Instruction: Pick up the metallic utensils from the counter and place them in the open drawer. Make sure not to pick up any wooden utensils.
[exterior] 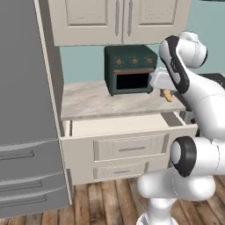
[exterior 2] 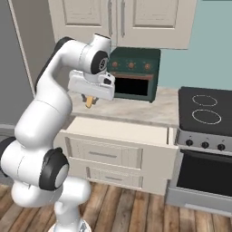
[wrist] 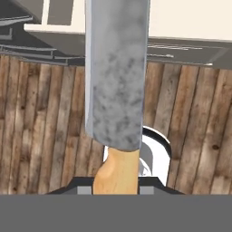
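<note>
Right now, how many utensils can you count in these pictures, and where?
1: the knife, held by its handle in the gripper. Others may be hidden behind the arm.

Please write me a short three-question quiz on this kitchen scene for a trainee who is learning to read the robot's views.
1. True or false: the gripper holds the knife by its orange-tan handle.
2. Which stands on the counter behind the open drawer? A) a kettle B) a dark green toaster oven C) a sink
3. Fill in: in the hand view, behind the blade lies a wooden ____.

Key:
1. True; the handle sits at the gripper, the grey blade pointing away.
2. B
3. floor
</note>
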